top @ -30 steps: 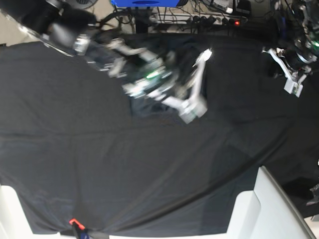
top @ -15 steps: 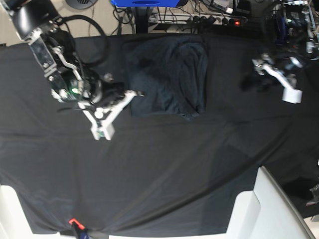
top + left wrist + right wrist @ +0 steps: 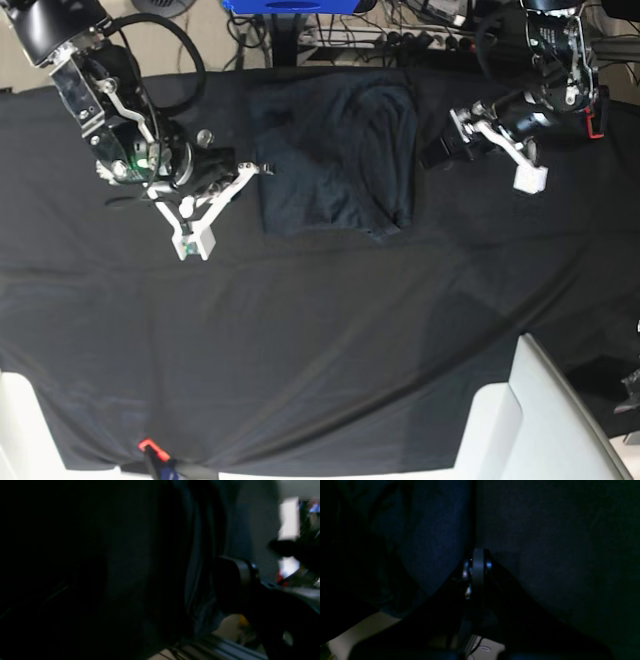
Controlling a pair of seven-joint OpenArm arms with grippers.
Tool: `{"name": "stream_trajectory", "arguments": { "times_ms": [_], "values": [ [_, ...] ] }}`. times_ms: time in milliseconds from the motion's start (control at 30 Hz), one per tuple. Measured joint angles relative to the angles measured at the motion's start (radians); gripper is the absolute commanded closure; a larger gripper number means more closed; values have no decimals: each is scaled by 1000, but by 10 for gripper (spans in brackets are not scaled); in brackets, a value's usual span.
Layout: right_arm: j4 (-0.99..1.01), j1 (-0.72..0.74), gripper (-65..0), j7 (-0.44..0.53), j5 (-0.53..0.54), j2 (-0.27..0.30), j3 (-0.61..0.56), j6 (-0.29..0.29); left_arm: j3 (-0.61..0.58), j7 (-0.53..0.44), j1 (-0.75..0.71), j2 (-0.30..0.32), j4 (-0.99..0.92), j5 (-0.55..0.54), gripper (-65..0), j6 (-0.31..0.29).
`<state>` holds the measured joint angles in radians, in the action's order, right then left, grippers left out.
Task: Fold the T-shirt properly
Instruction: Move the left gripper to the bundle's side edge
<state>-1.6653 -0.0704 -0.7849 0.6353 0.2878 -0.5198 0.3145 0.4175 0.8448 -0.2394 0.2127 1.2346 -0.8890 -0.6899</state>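
Charcoal-grey knit, the T-shirt [image 3: 335, 155] lies folded into a compact block at the back middle of the black-draped surface [image 3: 320, 340], where it lay half a second ago. The right end effector [image 3: 262, 168], clenched with nothing in it, sits just beside the shirt's edge nearest it, well shifted from its earlier place. The left end effector [image 3: 452, 140] has swung in from the far side toward the shirt's other edge and now stands released, its fingers spread, holding nothing. Both wrist views are too dark to add detail.
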Motion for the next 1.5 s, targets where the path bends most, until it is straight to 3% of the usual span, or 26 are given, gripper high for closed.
{"name": "stream_trajectory", "arguments": {
  "times_ms": [100,200,733,1000,1133,1233,1500],
  "values": [
    [0,-6,0,0,3,0,-1,0,-4,-22,33,-65,3,107,-650,-3],
    [0,-14,0,0,3,0,4,0,-12,-37,36,-113,5,148,-650,-20],
    [0,-16,0,3,3,0,6,0,-10,-85,75,-129,-108,115,-650,-52],
    [0,-16,0,3,3,0,6,0,-60,-74,99,-130,-135,143,-398,-43],
    [0,-16,0,3,3,3,6,0,-65,-66,105,-134,-165,153,-201,-40],
    [0,-16,0,3,3,2,6,0,-71,-32,123,-134,-183,185,0,-39],
    [41,-17,0,3,6,9,39,-7,-71,-10,160,-124,-217,179,0,-44]
  ]
}}
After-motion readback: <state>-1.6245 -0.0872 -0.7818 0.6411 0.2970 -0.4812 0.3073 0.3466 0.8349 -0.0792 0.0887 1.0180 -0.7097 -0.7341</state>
